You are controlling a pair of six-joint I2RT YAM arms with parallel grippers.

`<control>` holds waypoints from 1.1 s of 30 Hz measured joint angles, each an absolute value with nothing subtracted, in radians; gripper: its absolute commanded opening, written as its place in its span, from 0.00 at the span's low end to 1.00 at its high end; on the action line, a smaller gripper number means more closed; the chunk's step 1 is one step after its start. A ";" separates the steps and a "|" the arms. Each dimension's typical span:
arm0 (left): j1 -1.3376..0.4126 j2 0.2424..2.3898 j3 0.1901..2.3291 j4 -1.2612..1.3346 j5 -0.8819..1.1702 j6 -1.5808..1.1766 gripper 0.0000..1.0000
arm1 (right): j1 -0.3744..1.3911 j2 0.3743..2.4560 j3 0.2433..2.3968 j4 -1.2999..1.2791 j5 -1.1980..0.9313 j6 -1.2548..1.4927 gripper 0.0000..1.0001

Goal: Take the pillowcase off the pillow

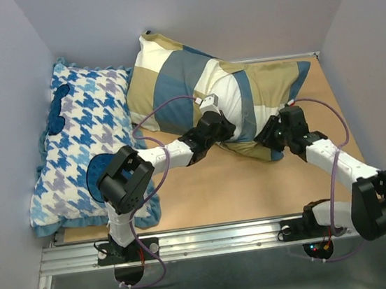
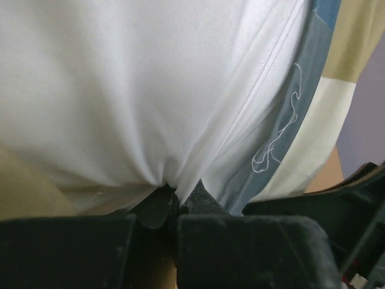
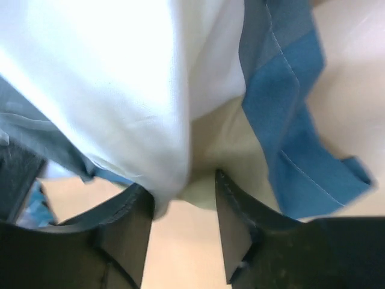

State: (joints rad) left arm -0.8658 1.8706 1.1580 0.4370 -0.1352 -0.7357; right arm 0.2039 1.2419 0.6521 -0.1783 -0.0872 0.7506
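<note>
The pillowcase (image 1: 170, 77), in tan, slate blue and cream blocks, lies at the back of the table with the white pillow (image 1: 217, 85) bulging out of its opening. My left gripper (image 1: 227, 127) presses into that white bulge. In the left wrist view its jaws (image 2: 174, 191) are shut on a pinch of the pillow (image 2: 120, 90), and the blue-edged pillowcase (image 2: 337, 54) is pulled back to the right. My right gripper (image 1: 271, 137) is at the pillowcase's near right corner. Its jaws (image 3: 183, 189) stand apart, with the pillow (image 3: 108, 78) and pillowcase (image 3: 289, 108) just at the fingertips.
A blue-and-white houndstooth cushion (image 1: 84, 144) fills the left side of the table, close to the left arm's elbow. Grey walls close in the left, back and right. A metal rail (image 1: 212, 239) runs along the near edge.
</note>
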 measured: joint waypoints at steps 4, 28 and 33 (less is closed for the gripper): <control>-0.863 1.874 1.153 0.476 -0.131 -0.757 0.00 | 0.211 1.148 0.724 -0.327 -0.006 0.719 0.67; -0.868 1.884 1.153 0.505 -0.134 -0.785 0.00 | 0.479 1.436 1.014 -0.542 0.356 0.820 0.64; -0.870 1.884 1.153 0.504 -0.136 -0.783 0.00 | 0.480 1.420 0.993 -0.524 0.379 0.831 0.26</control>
